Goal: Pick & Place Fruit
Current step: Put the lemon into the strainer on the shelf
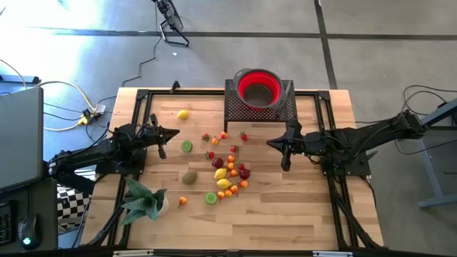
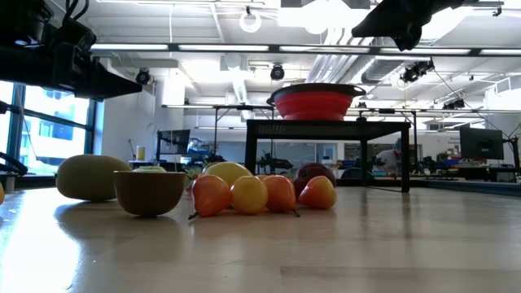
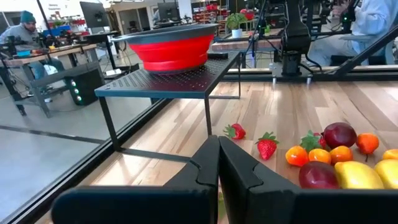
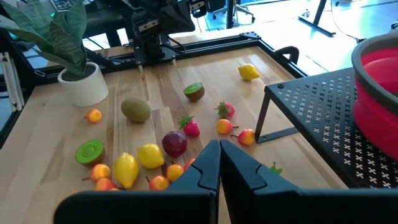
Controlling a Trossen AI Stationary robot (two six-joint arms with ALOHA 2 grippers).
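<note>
Toy fruit (image 1: 228, 170) lies scattered on the wooden table's middle: lemons, plums, strawberries and small oranges. Apart from them lie a lemon (image 1: 183, 114), a kiwi half (image 1: 187, 146), a brown kiwi (image 1: 189, 176) and another kiwi half (image 1: 211, 198). My left gripper (image 1: 173, 133) hovers shut at the table's left side, pointing level toward the fruit (image 3: 323, 158). My right gripper (image 1: 272, 143) hangs shut above the table on the right of the fruit (image 4: 174, 143), tipped slightly down. Neither holds anything.
A red bowl (image 1: 258, 86) with a grey rim stands on a black perforated stand (image 1: 243, 111) at the far edge. A potted green plant (image 1: 146, 200) sits at the near left. Black frame rails (image 1: 335, 193) run along the table's sides. People sit at desks beyond the table.
</note>
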